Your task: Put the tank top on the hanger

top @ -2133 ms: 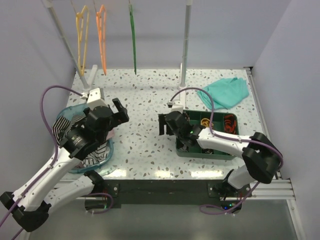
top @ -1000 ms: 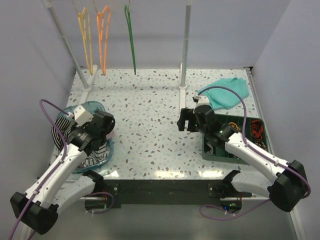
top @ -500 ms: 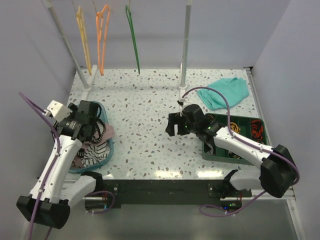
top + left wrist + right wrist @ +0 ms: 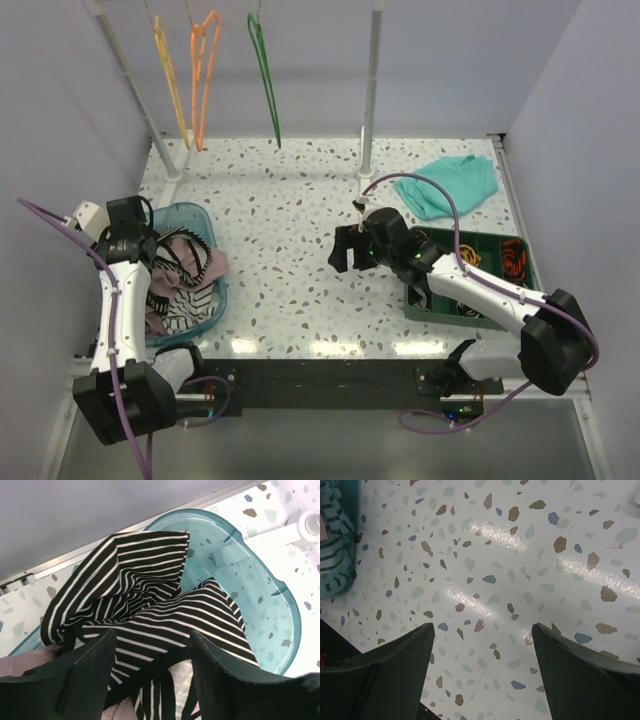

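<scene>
The striped black-and-white tank top (image 4: 150, 585) lies crumpled in a teal basket (image 4: 280, 600) at the table's left (image 4: 182, 312). My left gripper (image 4: 152, 640) hangs over the basket's far-left side (image 4: 140, 232), open, with its fingers (image 4: 90, 675) on either side of a striped fold and a dark strap, not pinched on them. The green hanger (image 4: 265, 75) hangs from the rail at the back. Over bare tabletop near the middle, my right gripper (image 4: 345, 250) stands open with nothing between its fingers (image 4: 482, 627).
An orange hanger (image 4: 203, 70) and a yellow hanger (image 4: 170, 75) hang left of the green one. A mauve-pink garment (image 4: 207, 263) spills over the basket rim (image 4: 222, 295). A teal cloth (image 4: 450, 185) lies back right, near a green parts tray (image 4: 470, 285). A rack post (image 4: 368, 100) stands mid-back.
My left arm has swung left and down over the basket and its jaws have narrowed around the striped fabric. The right gripper moved left, then held still.
</scene>
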Available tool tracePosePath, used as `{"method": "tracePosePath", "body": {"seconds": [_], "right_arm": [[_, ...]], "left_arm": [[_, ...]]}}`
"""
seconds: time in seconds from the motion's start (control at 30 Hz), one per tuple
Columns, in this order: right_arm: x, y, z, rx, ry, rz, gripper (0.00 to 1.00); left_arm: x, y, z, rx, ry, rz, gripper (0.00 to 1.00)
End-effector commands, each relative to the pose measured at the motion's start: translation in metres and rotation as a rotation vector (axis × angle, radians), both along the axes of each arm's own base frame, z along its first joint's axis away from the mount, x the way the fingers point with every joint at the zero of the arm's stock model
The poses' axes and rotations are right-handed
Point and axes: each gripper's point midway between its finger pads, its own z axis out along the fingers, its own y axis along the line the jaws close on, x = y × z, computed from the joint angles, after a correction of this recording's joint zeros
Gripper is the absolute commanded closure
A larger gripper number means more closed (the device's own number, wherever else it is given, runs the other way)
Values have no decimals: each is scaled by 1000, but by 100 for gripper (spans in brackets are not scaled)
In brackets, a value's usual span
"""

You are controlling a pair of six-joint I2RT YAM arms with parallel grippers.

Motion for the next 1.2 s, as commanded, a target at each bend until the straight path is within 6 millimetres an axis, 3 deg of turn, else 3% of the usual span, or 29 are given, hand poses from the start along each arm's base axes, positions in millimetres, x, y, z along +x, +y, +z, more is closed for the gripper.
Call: {"method": "tracePosePath", "body": {"seconds": [0.0,0.07,0.17,0.2,0.33,0.47,0.8,0.83,0.9,0.93,1.0,1.03,1.17], "right_arm": [[5,8,21,48,-62,21,17],[6,5,24,46,-76,12,17],[6,3,25,41,-84,11,17],[4,3,25,40,-83,12,17],[4,2,25,43,-85,12,17],[2,4,25,50,-77,23,16],[3,5,25,54,-73,19,16],[3,6,24,53,-73,20,17],[4,6,23,50,-70,20,16],[4,7,23,51,-67,20,17],[4,8,22,51,-63,24,16],[4,8,22,51,-59,26,16],[4,9,20,48,-54,27,16]], "left_arm": [[20,-2,-5,-27,-41,-79,43],[19,-2,-14,-43,-28,-78,48],[17,-1,-16,-49,-36,-67,64],[16,1,-15,-44,-40,-57,75],[19,9,13,6,-81,-47,96],[27,20,72,96,-148,-52,100],[41,16,170,219,-318,-167,100],[41,16,192,241,-359,-172,100],[42,17,215,272,-386,-176,100],[42,18,242,301,-433,-173,100],[42,21,269,340,-464,-166,100],[42,21,293,362,-501,-162,100],[42,22,348,417,-608,-156,100]]}}
